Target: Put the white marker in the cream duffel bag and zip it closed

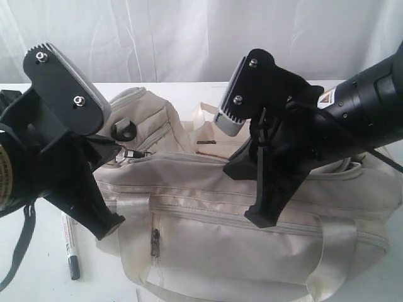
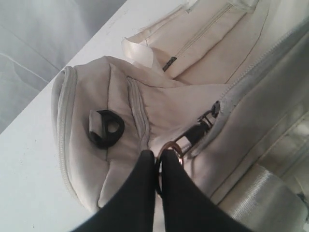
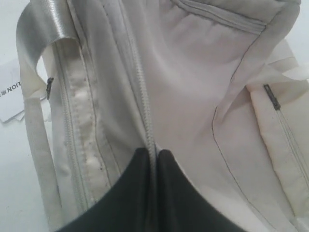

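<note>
The cream duffel bag (image 1: 239,245) lies across the table with its top open. On the table to the bag's left lies the white marker (image 1: 68,236), dark cap toward the front, apart from both grippers. My left gripper (image 2: 158,155) is shut on the metal ring of the top zipper's pull (image 2: 170,145) at the bag's left end (image 1: 118,148). My right gripper (image 3: 152,153) is shut on the zipper edge (image 3: 140,87) of the bag's opening, further right. In the exterior view its body hides the fingertips.
A black strap ring (image 1: 124,130) sits on the bag's left end, close to my left gripper. The front pocket has a small zipper pull (image 1: 154,242). A dark strap (image 1: 19,251) hangs at the far left. A white paper label (image 3: 9,92) lies beside the bag. A white curtain hangs behind.
</note>
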